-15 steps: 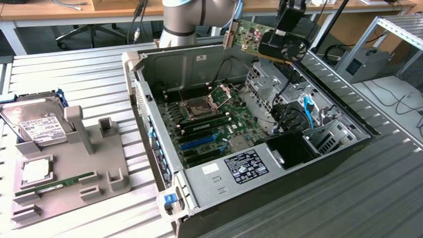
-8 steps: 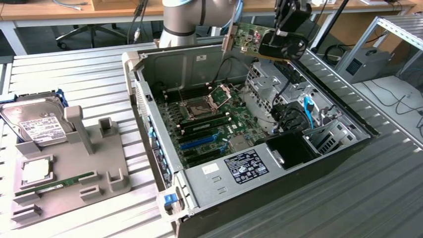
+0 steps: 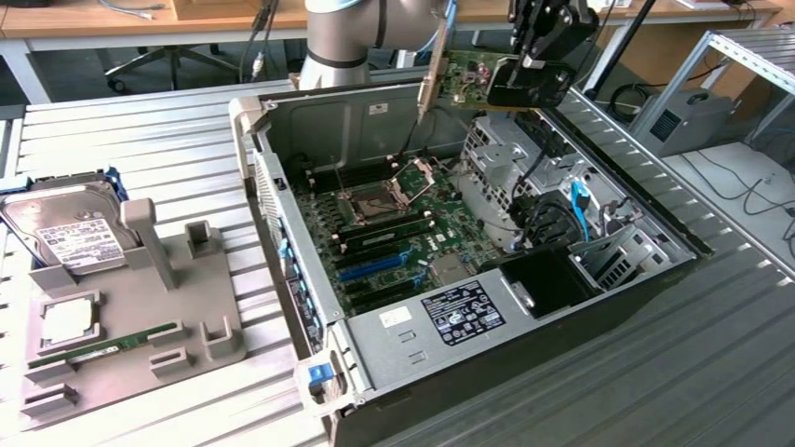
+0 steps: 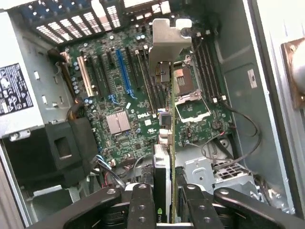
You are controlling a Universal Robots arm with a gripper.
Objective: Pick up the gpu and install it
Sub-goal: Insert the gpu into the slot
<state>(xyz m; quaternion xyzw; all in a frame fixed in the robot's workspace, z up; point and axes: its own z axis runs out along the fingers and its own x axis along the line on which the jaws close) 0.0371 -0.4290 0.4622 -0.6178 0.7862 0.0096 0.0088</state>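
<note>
The gpu [image 3: 463, 79], a flat green circuit card with a silver end bracket, is clamped edge-on between the partly closed fingers of the black two-finger gripper [image 3: 522, 93]. It is held in the upper centre-right of the exterior view, above the far end of the open black tower case [image 3: 597, 335]. For clean seating, the card edge is best kept parallel to the blue expansion slot [image 4: 125, 71], the bracket aligned with the rear openings, and tilt avoided.

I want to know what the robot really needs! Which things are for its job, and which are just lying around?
For the job: gpu, held in the gripper over the open computer case; motherboard inside.
Just lying about: hard drive, memory stick, both on the grey holder beside the case.
</note>
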